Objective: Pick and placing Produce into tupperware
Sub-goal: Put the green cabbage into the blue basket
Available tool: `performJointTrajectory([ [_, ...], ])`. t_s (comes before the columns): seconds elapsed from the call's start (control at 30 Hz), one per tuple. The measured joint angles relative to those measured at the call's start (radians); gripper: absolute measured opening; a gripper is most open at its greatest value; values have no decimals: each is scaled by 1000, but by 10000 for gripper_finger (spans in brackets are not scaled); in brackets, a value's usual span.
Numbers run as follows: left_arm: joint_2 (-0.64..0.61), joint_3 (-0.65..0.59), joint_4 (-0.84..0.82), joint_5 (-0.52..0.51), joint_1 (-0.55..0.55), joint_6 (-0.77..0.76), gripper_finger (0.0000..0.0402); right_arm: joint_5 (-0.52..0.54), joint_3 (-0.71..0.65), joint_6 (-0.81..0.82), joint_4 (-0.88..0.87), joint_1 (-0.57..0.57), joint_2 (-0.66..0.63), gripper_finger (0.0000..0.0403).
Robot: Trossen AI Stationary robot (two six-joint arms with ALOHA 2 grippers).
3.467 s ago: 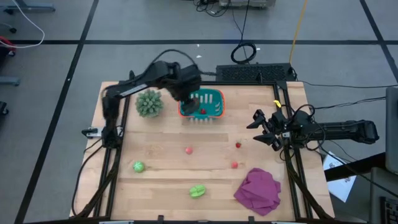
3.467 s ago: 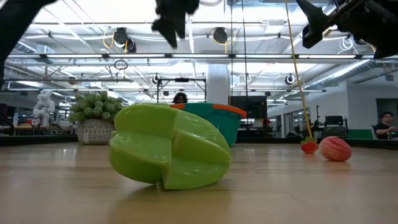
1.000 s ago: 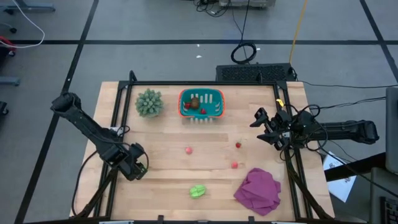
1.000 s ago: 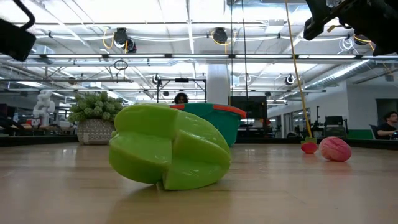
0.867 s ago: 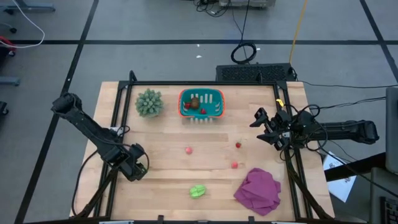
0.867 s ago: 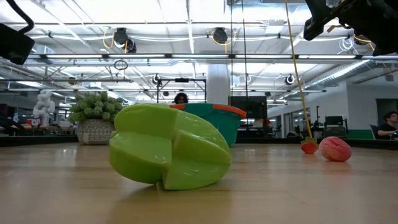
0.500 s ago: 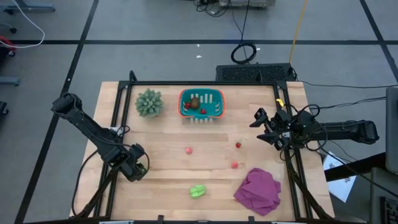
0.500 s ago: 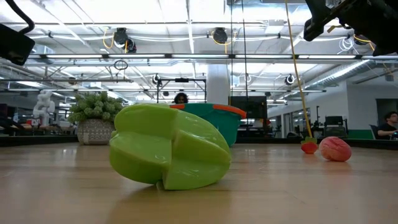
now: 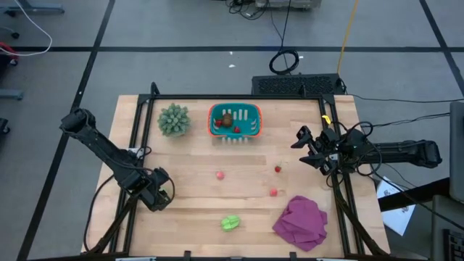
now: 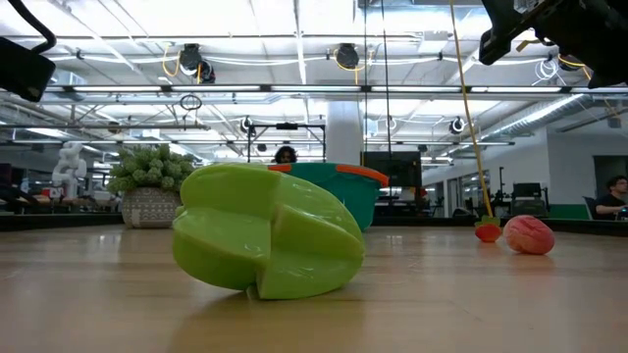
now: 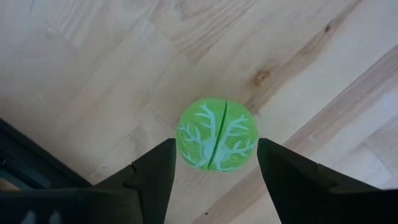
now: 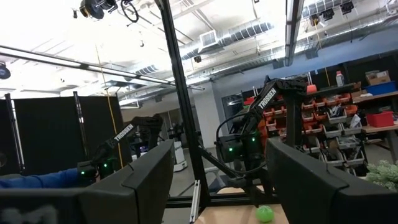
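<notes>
1. The step in hand looks like a pick: the left gripper [image 11: 211, 171] hangs over the round green produce piece [image 11: 217, 134] near the desk's [image 9: 196, 196] left front, jaws open either side, not touching it.
2. Next it likely must descend, close, then carry it to the tupperware [image 9: 234, 120] at the far edge.
3. The right gripper [image 9: 310, 150] waits open at the right edge.

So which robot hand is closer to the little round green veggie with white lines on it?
The left. The left gripper hangs right over the round green veggie, open, a finger on each side. The right gripper waits far across the table at the right edge.
</notes>
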Motion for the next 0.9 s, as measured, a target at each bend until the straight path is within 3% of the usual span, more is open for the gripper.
performJointTrajectory([
  [0.47,0,0,-4,-10,0,1,328,0,0,-3,0,0,0,242],
  [0.7,0,-2,28,-10,-1,-3,324,0,0,-3,0,0,0,242],
  [0.9,0,-94,142,32,-2,-38,322,0,0,-3,0,0,0,242],
])
